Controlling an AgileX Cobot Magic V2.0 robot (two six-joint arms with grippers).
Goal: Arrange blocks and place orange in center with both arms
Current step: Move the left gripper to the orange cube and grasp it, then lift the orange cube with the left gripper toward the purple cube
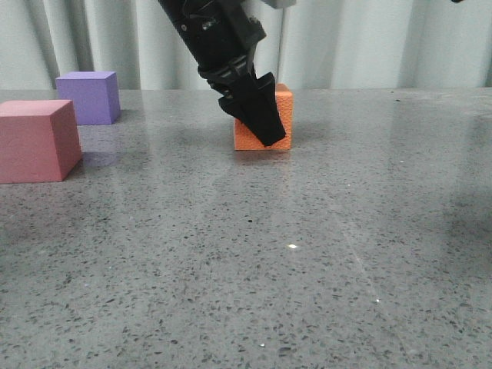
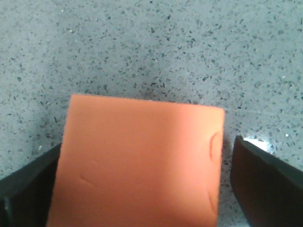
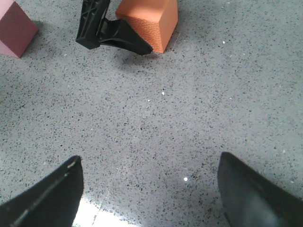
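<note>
**Orange foam between the left fingers, not yet pinched**

Pink cube (image 1: 37, 141): sits at the left edge of the table (image 1: 307, 254), nearer the front than the others. Untouched.

Purple cube (image 1: 90, 97): just behind the pink one, toward the far-left corner. A gap shows between the two.

Orange cube (image 1: 265, 119): mid-table, toward the far edge, well apart from the other two. It rests flat on the surface.

Left gripper (image 1: 265, 127): down over the orange cube, fingers straddling it. In the left wrist view one finger (image 2: 28, 187) lies against the cube's side; the other stands off with a strip of table showing between. Jaws apart, so nothing is held.

Right gripper (image 3: 149, 189): hangs over bare table toward the near edge, jaws spread wide, empty.

Step in hand, as I read it: taking hold of the orange cube. To do it well, centre the fingers so both meet the sides together; an uneven close would likely shove the cube sideways. Foam gives, so squeeze lightly and keep the fingertips low on the faces before lifting.
</note>
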